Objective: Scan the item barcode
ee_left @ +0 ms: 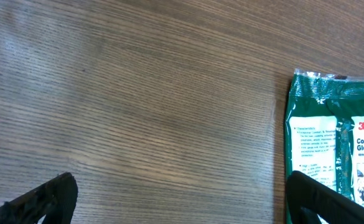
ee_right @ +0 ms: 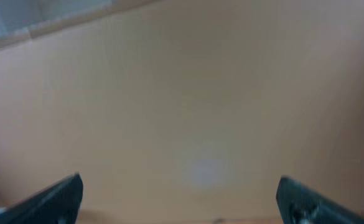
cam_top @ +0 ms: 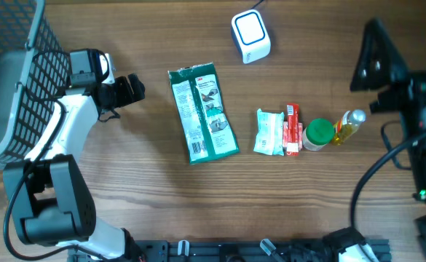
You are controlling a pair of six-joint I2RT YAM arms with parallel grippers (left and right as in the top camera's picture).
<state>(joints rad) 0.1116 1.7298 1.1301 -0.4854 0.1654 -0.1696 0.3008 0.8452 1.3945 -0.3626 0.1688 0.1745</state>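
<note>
Glove pack (cam_top: 202,113) looked light, floppy and slick, so I'd pinch a long edge. Left pincer (cam_top: 130,89) and right pincer (ee_right: 178,199) were both wide open, holding nothing.

Brown wood-grain table (cam_top: 125,204), evenly lit. Grey plastic basket (cam_top: 9,44) at left edge. Blurred tan surface (ee_right: 182,112), perhaps wall.

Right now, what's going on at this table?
Nothing is held yet. The left tool is open, close beside a green glove pack that lies flat on the table. The right tool is open too, off to the side. A white scanner sits beyond the pack, and a row of small items waits to its right.
</note>
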